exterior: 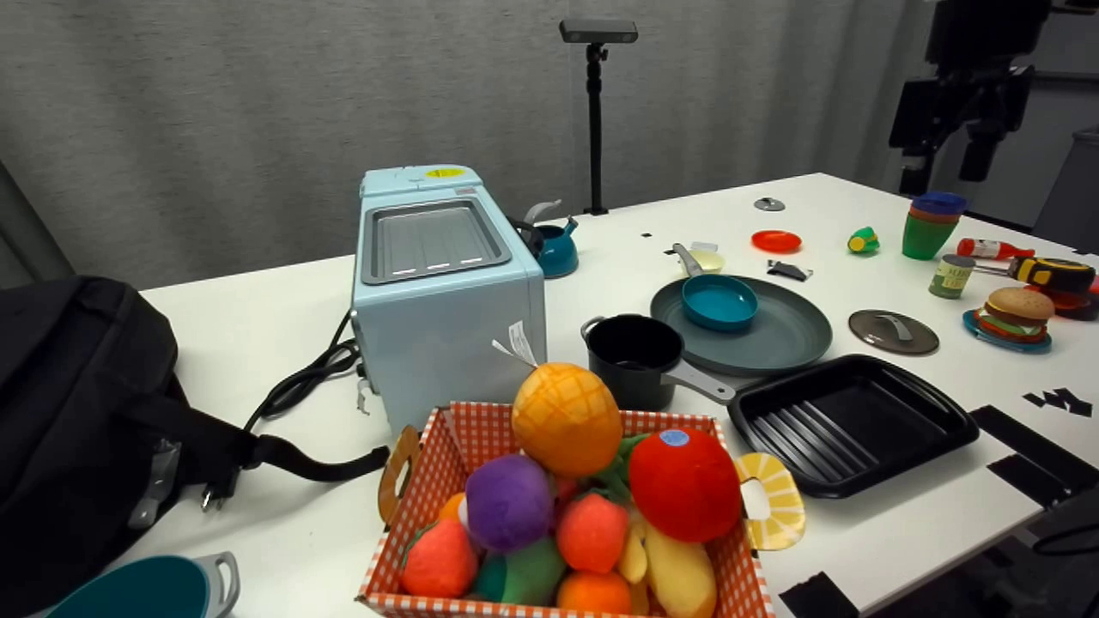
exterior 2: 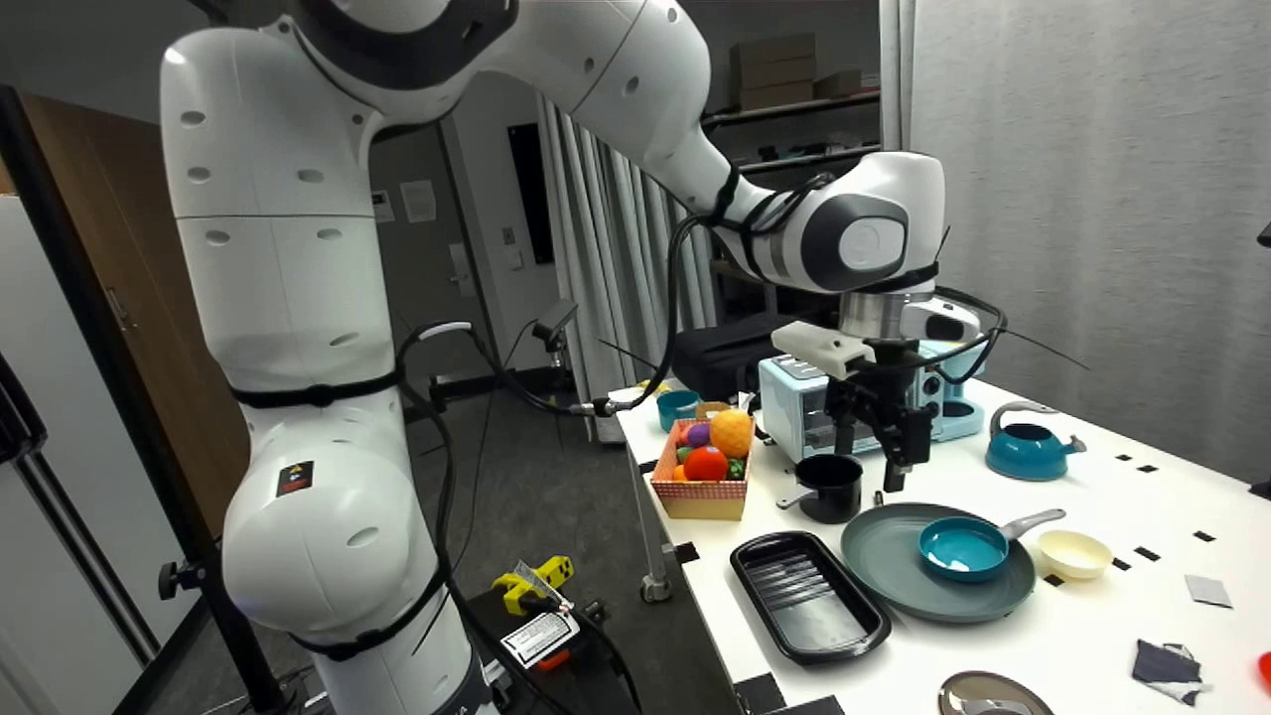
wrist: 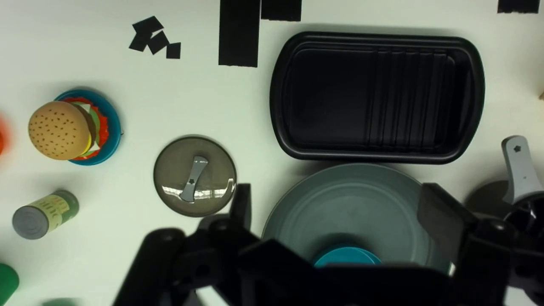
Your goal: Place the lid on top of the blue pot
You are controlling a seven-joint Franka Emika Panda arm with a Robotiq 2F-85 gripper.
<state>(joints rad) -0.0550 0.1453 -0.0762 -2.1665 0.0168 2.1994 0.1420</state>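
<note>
In the wrist view, the end effector [wrist: 335,206] is seen with fingers apart; below it, the blue frying pan [wrist: 347,256], shown whole in both exterior views, is partly hidden. Farther left, the grey-handled lid [wrist: 194,175] is seen.

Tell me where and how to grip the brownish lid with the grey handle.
Probably best by the middle of the grey handle, from straight above, jaws closing across its long sides: it is a narrow bar uppermost on the lid, which lies flat.
</note>
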